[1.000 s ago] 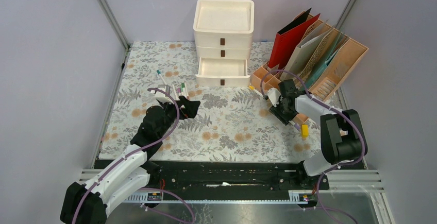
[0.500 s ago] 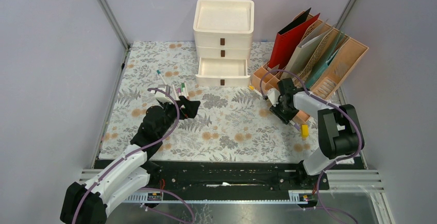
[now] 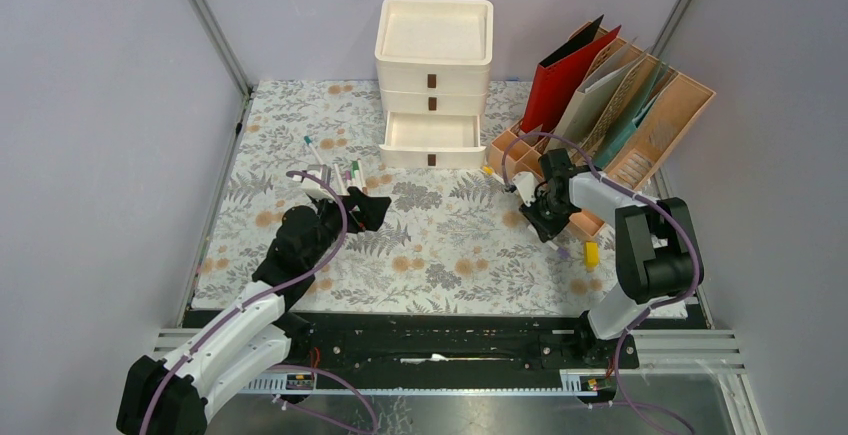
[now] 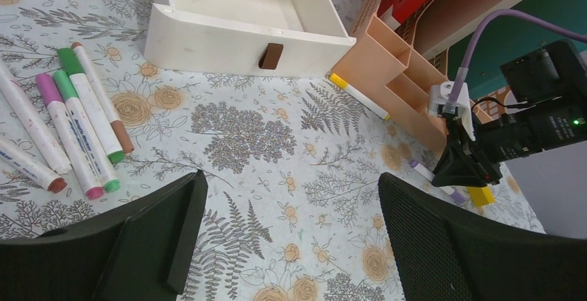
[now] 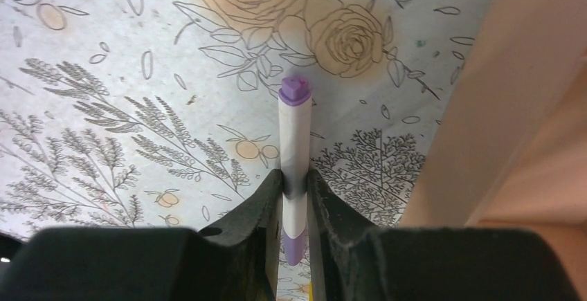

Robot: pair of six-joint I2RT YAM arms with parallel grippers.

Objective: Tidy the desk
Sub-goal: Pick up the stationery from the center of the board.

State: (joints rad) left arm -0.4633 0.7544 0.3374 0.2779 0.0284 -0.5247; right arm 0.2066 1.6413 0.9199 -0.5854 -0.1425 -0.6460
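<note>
As it edged from the organizer [image 5: 512, 107] alongside, my right end effector [image 5: 294, 187] closed on the purple marker [image 5: 293, 128]: pickup secured.

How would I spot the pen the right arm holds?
Find the peach file rack at the right rear of the desk. In front of it, the right gripper pinches a white marker. Its purple ends set it apart from the yellow-capped marker nearby.
</note>
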